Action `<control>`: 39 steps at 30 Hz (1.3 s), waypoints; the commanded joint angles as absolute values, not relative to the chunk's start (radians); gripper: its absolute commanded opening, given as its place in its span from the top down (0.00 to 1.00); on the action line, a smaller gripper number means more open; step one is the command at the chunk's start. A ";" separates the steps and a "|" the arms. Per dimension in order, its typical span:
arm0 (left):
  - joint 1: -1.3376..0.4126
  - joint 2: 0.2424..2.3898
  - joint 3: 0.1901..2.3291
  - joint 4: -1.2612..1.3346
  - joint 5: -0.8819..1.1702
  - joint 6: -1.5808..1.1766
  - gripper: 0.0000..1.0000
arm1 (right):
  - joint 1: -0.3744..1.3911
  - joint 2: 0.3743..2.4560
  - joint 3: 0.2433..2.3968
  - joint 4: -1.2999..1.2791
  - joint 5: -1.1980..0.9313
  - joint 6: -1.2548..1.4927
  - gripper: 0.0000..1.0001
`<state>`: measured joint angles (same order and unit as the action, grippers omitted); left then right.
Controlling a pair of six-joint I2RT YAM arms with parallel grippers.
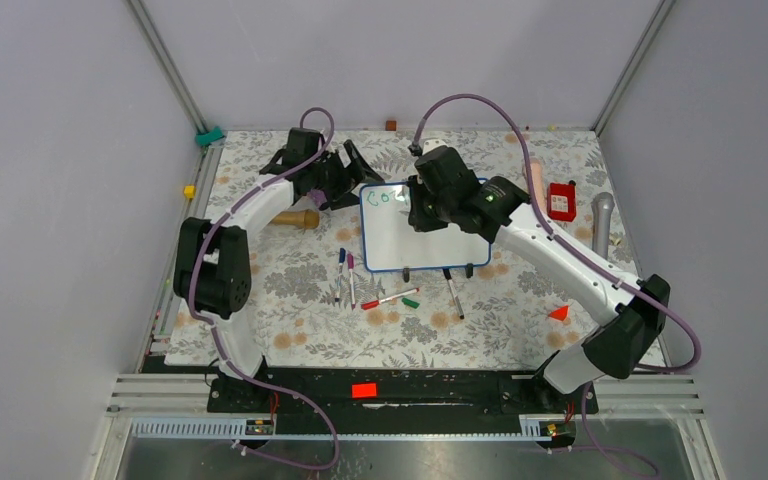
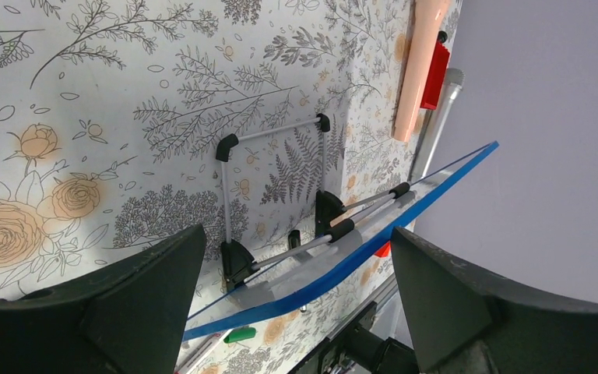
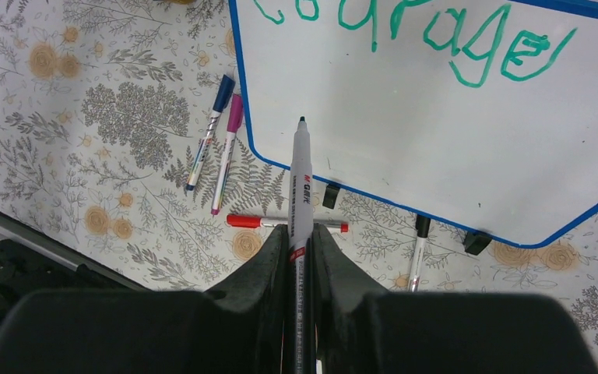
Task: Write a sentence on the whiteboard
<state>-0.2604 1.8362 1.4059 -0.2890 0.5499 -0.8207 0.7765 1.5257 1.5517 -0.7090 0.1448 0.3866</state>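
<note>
Pinching slim white marker [image 3: 301, 183], right tool [image 3: 300, 236] above glossy blue-framed whiteboard [image 3: 436, 148].

Plain, pale lavender-grey walls [image 1: 390, 50] close in the desk [image 1: 290, 345] on three sides. A cloth [image 2: 86, 93] printed with grey ferns and tan roses covers the desk. Slanted aluminium posts [image 1: 167, 65] rise from its two far corners, and aluminium rails [image 1: 160, 392] run along its near edge. The light is soft and even.

Right tool [image 3: 300, 235] clamps marker [image 3: 301, 175] pointing at whiteboard [image 3: 436, 132].
</note>
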 commanded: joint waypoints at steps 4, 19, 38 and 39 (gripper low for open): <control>-0.260 1.844 1.479 -0.237 0.551 -0.868 0.10 | 0.790 1.539 1.561 -0.679 0.148 0.343 1.00; -0.259 1.870 1.475 -0.302 0.609 -0.816 0.21 | 0.844 1.634 1.563 -0.583 0.262 0.346 1.00; -0.259 1.898 1.497 -0.311 0.657 -0.818 0.22 | 0.846 1.720 1.602 -0.580 0.270 0.312 1.00; -0.261 1.899 1.497 -0.310 0.657 -0.820 0.22 | 0.846 1.723 1.606 -0.579 0.273 0.311 1.00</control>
